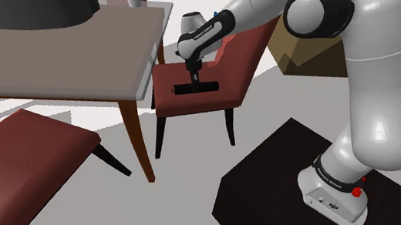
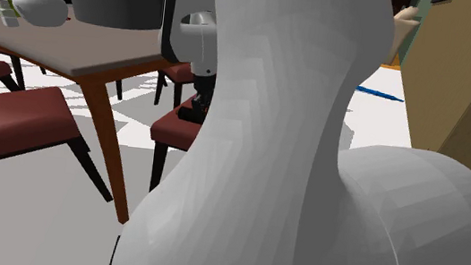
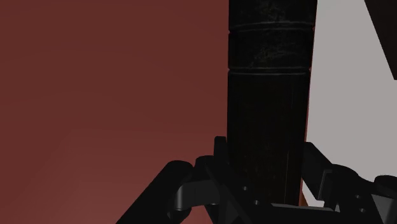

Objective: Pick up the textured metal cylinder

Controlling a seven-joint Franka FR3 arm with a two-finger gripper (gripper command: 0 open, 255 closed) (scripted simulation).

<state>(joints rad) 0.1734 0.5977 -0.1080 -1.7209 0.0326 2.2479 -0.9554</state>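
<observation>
**Slip, roll or a knock on the way up from the chair**

I start with the white arm [image 1: 373,73], stretched far out toward the upper middle of the shoulder view. That reach leaves me little margin, so a lift may come out as a swing instead of a straight rise. The surface [image 1: 69,64] on the left has its corner and leg just beside the work, and a swing that way could knock the load against it.

The red chair [image 1: 182,104] carries the job. The dark, ringed cylinder [image 1: 196,88] lies on its side across the seat, near the middle of the shoulder view. I cannot tell whether it rests on the seat or hangs just clear of it.

The tool [image 1: 197,80] stands over it, closed against its two flanks near mid-length, pinching it. My worry is the round body. It could turn in the grip and tip, or slide out if the hold is light, and drop past the seat to the floor [image 1: 184,187].
</observation>
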